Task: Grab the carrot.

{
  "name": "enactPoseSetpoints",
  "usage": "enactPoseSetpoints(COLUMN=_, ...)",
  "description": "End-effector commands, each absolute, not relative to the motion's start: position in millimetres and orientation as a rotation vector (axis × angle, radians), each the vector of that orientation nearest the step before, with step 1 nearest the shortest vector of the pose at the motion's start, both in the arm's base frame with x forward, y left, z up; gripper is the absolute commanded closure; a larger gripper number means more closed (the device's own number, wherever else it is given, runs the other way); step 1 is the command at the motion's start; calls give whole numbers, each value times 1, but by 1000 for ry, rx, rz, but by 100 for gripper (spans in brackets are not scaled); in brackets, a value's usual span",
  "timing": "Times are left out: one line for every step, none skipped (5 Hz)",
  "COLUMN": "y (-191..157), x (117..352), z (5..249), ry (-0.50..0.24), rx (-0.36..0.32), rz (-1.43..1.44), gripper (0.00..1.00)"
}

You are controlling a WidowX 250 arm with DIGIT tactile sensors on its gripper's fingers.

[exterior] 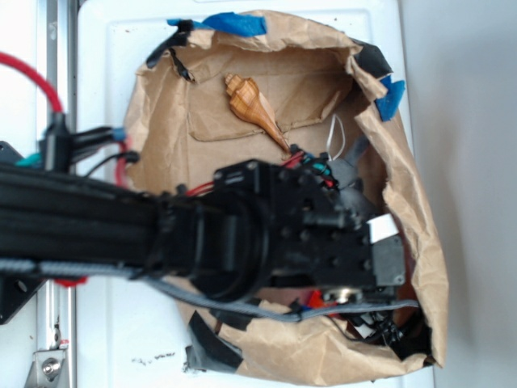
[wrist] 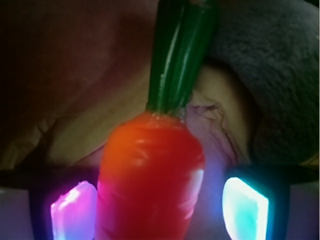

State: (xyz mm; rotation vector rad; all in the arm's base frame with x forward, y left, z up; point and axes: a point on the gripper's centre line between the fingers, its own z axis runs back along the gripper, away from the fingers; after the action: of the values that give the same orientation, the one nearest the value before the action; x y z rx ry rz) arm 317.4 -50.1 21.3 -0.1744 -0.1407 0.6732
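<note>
The carrot (wrist: 150, 175), glossy orange with a dark green stem (wrist: 180, 55), fills the middle of the wrist view and points away from the camera. My gripper (wrist: 160, 205) is open around its thick body. The pink-lit left pad (wrist: 72, 212) sits right against the carrot's side. A visible gap separates the carrot from the cyan-lit right pad (wrist: 245, 207). In the exterior view the gripper (exterior: 386, 260) is lowered into the right part of the paper-lined bin, and the arm hides most of the carrot.
Crumpled brown paper (exterior: 242, 339) lines the bin, with raised walls all round. A tan spiral seashell (exterior: 252, 103) lies at the back. A grey plush toy (wrist: 270, 75) rests just beyond the carrot's stem on the right. Blue tape (exterior: 234, 23) holds the paper's rim.
</note>
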Motion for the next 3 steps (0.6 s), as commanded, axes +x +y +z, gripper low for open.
enactPoseSetpoints(y=-30, x=308, z=42, ry=-226, rx=-199, rz=594, gripper=100)
enactPoseSetpoints(y=-8, x=292, z=67, ry=-339, rx=-248, rz=554, gripper=100)
enactPoseSetpoints(y=12, x=279, z=87, ry=-350, rx=-238, rz=439, gripper=100)
